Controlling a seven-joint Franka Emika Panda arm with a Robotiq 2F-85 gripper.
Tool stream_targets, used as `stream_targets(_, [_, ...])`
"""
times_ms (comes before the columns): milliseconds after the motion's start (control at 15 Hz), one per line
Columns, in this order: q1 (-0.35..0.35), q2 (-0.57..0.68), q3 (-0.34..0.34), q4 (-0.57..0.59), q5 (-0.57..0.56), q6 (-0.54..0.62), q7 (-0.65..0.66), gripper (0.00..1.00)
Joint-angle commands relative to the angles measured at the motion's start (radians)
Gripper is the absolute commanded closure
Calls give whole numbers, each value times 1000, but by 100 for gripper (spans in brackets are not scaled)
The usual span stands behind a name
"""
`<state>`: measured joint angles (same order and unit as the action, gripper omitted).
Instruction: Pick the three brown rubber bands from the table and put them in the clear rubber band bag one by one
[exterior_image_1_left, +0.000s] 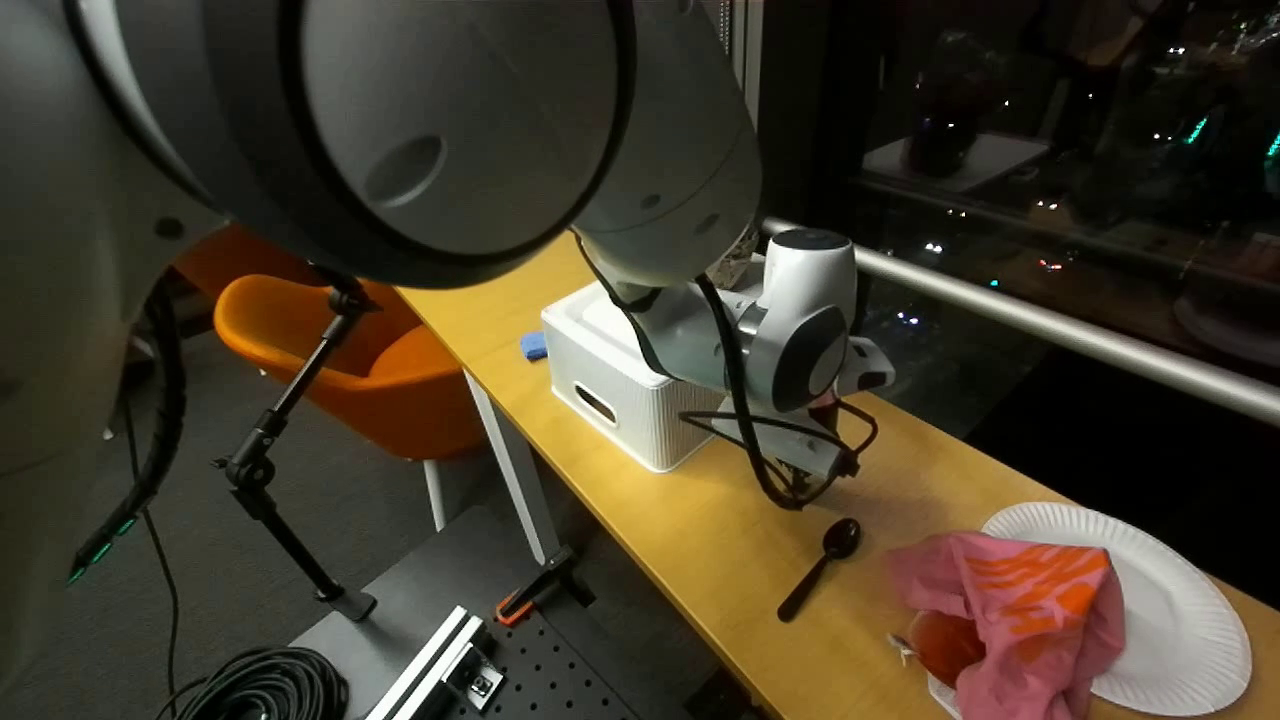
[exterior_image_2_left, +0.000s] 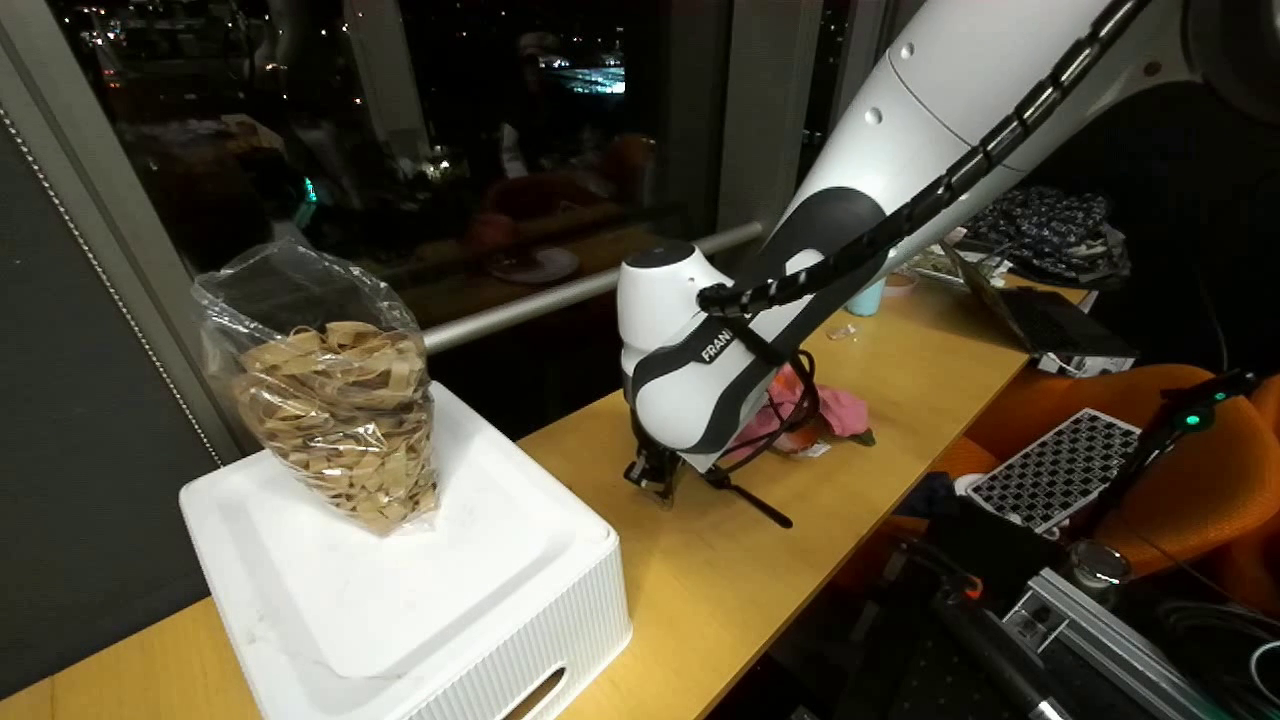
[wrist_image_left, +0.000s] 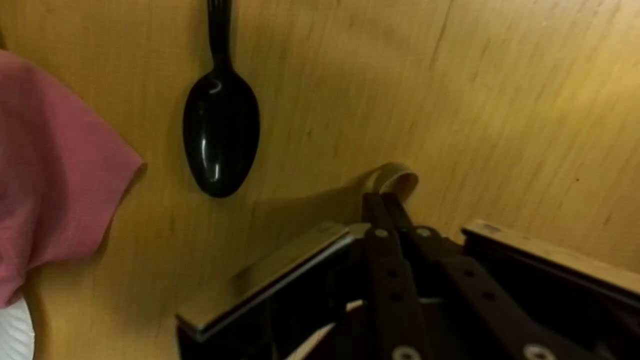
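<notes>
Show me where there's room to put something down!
Bare table lies between the white box and the black spoon's handle. The box top has room beside the clear bag. It's crowded where the pink cloth overlaps the paper plate, and around the pincer, shut on a brown rubber band.

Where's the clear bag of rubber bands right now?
In an exterior view, at the picture's left, the clear rubber band bag sits atop the white box, by the window.

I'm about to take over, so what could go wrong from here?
The small brown rubber band might slip: the hand seems to pinch just one side of it. The tall clear plastic bag stands on the white ribbed rectangular box, so a nudge could tip it. Its loose, crumpled top might snag the band.
</notes>
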<state>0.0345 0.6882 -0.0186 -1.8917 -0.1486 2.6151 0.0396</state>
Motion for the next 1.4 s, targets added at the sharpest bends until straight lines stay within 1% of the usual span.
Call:
stream_targets(0, [3,-82,-13,-31,23,-30,12,100])
stream_targets(400, [27,-270,-38,-48,-10,-102,47,100])
stream_targets(667, [50,-408,-39,-7,-60,-190,73,100])
stream_targets(867, [76,-496,-17,49,-127,-261,101,100])
stream_targets(1000, [97,-524,13,97,-154,-303,107,100])
stream_targets(1133, [123,-513,45,151,-179,-332,117,100])
stream_targets(1333, [150,-470,90,205,-175,-317,84,100])
